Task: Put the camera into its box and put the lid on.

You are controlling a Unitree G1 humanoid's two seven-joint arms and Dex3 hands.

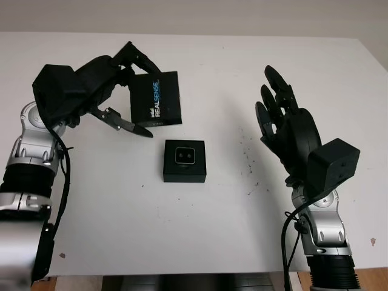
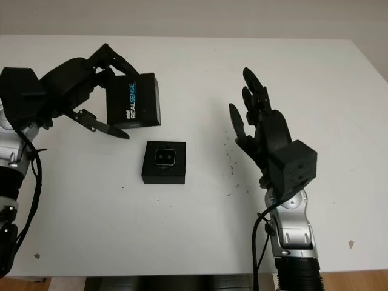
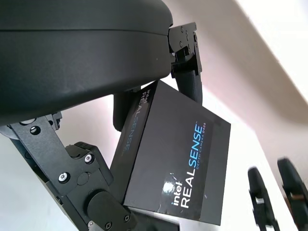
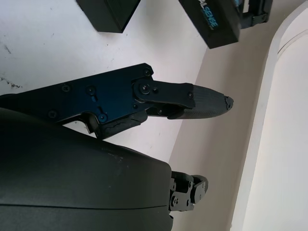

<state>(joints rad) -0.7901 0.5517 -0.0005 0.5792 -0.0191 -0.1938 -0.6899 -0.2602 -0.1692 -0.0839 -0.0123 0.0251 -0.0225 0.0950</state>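
Starting nearest you, the open box [image 1: 184, 160] sits mid-counter [image 1: 182, 236] with the camera [image 1: 185, 156] already seated in it, lens face up. Your right hand [image 1: 285, 124] hangs open to its right, holding nothing. Farther back and to the left, your left hand [image 1: 112, 85] grips the RealSense lid [image 1: 156, 99] by its left edge, tilted and apparently lifted off the counter. The box lies near and slightly right of the lid, so you'd bring the lid toward you and level it, judging by this.
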